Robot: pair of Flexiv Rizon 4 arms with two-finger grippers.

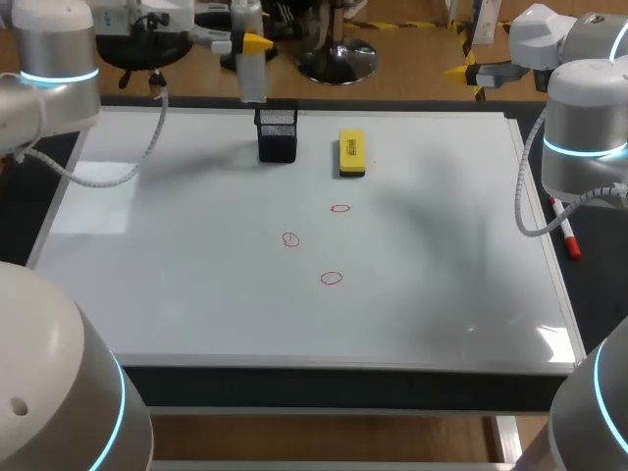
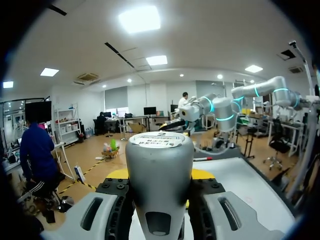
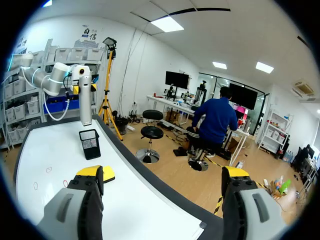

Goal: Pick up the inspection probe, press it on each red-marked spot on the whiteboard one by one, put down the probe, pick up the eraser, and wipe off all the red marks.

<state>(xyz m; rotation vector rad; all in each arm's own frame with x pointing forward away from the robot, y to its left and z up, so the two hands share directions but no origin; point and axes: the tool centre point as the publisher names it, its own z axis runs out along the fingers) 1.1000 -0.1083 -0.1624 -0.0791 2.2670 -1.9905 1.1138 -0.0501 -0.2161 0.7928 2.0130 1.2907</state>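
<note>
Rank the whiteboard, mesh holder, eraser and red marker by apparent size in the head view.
1. whiteboard
2. black mesh holder
3. yellow eraser, only slightly smaller
4. red marker, long but thinnest

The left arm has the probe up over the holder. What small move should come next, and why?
Probably carry the probe across to above the nearest red mark. The left gripper holds it clear above the black holder, and three such marks are on the whiteboard, none wiped.

My left gripper (image 2: 160,175) clamps; right gripper (image 3: 167,176) gapes wide.
</note>
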